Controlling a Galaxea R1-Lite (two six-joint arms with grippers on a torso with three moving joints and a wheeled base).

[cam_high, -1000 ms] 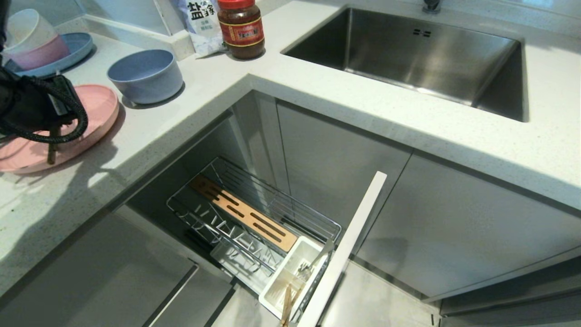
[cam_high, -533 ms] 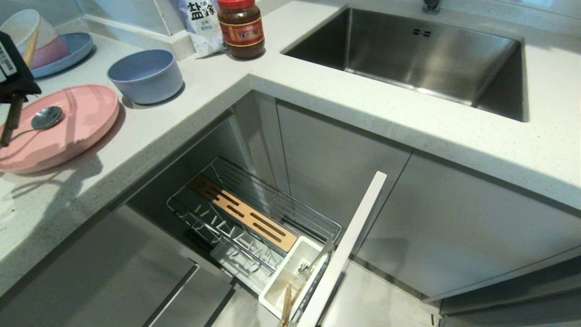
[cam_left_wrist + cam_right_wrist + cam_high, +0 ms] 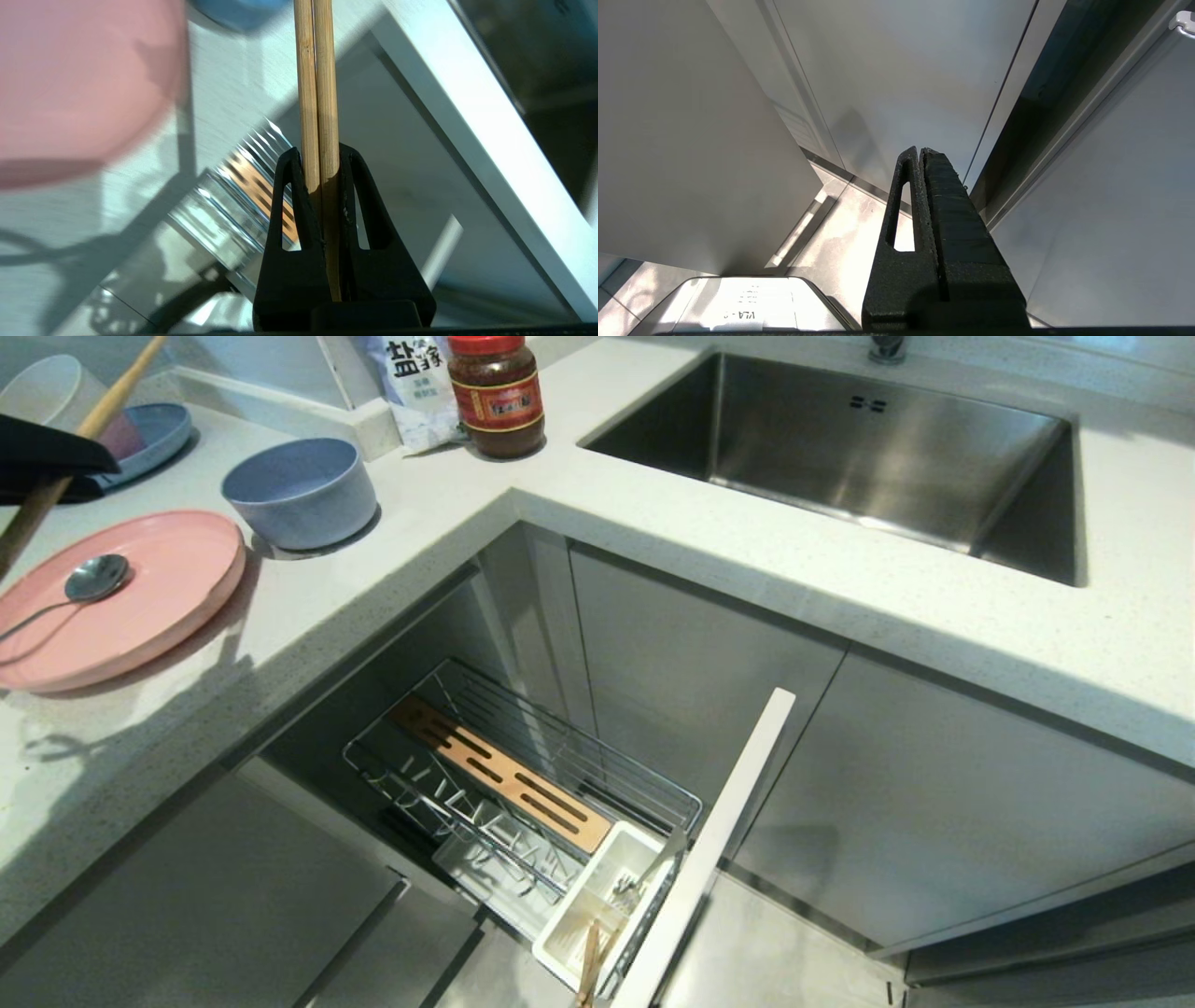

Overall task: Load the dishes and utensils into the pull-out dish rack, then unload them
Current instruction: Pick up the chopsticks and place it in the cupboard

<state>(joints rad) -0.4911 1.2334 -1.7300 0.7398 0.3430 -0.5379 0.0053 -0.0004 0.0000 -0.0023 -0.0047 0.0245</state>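
Note:
My left gripper (image 3: pixel 65 462) (image 3: pixel 320 154) hangs above the counter's far left, shut on a pair of wooden chopsticks (image 3: pixel 121 383) (image 3: pixel 317 70) that slant up past it. Below it the pale-pink plate (image 3: pixel 159 607) (image 3: pixel 84 84) lies on the counter with the steel spoon (image 3: pixel 91 579) on it. The blue-grey bowl (image 3: pixel 299 490) stands beside the plate. The pull-out dish rack (image 3: pixel 523 784) is drawn out under the counter; its white cup (image 3: pixel 607 896) holds the fork (image 3: pixel 644 882) and a wooden stick (image 3: pixel 590 957). My right gripper (image 3: pixel 920 149) is shut, parked low by the cabinet fronts.
Cream and pink bowls on a blue plate (image 3: pixel 149 429) stand at the back left. A sauce jar (image 3: pixel 495 392) and a salt bag (image 3: pixel 411 383) sit near the corner, with the steel sink (image 3: pixel 840 448) to the right. The rack's pale front panel (image 3: pixel 709 849) juts out.
My left gripper has risen off the pink plate with the chopsticks and swung up toward the left edge. The spoon on the plate, hidden before, now shows.

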